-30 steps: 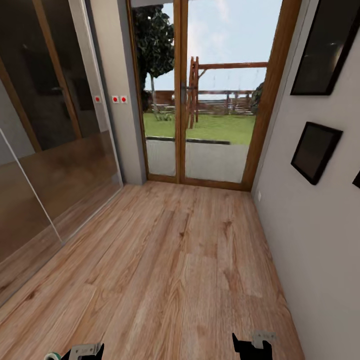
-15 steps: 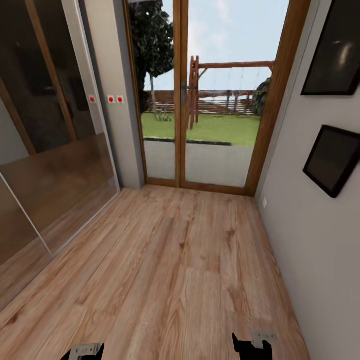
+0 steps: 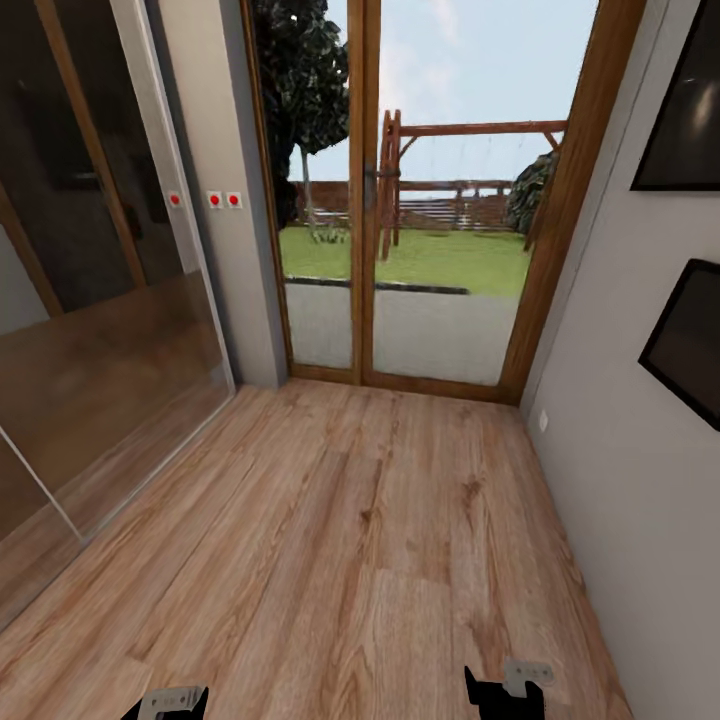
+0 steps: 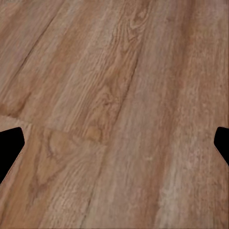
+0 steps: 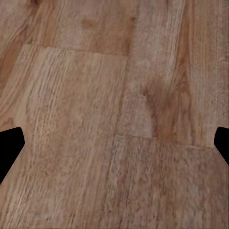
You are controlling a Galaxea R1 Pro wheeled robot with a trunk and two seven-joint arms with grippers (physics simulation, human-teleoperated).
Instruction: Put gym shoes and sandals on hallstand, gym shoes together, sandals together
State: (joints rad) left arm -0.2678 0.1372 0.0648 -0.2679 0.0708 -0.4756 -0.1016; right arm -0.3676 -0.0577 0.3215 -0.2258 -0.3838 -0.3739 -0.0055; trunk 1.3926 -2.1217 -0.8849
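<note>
- Rolled nearer the glazed door (image 3: 400,200) over the last second, camera and base together: door frame, red wall switches (image 3: 223,200) and dark pictures (image 3: 690,340) on the right-hand wall all slid outward and grew, nothing in the room itself shifted.
- Corridor floor (image 3: 360,540) bare ahead; no gym shoes, sandals or hallstand anywhere in these views, so whereabouts unknown from here.
- Left gripper (image 4: 114,143) spread wide over plain planks, dark fingertips at opposite edges of the wrist view, nothing between them.
- Right gripper (image 5: 114,143) likewise parted and empty above the boards.
- Likely stage: searching or travelling, no shoe picked up yet.
- Risk: carrying on toward the door may end in a dead end, perhaps with the footwear behind or off to one side.
- Risk: right wall (image 3: 620,480) close beside the right arm; a turn here could scrape it.
- Risk: glass panel (image 3: 100,380) on the left narrows the lane, so a careless swing of the base could strike it.
- Nothing lying in the path on the planks.
</note>
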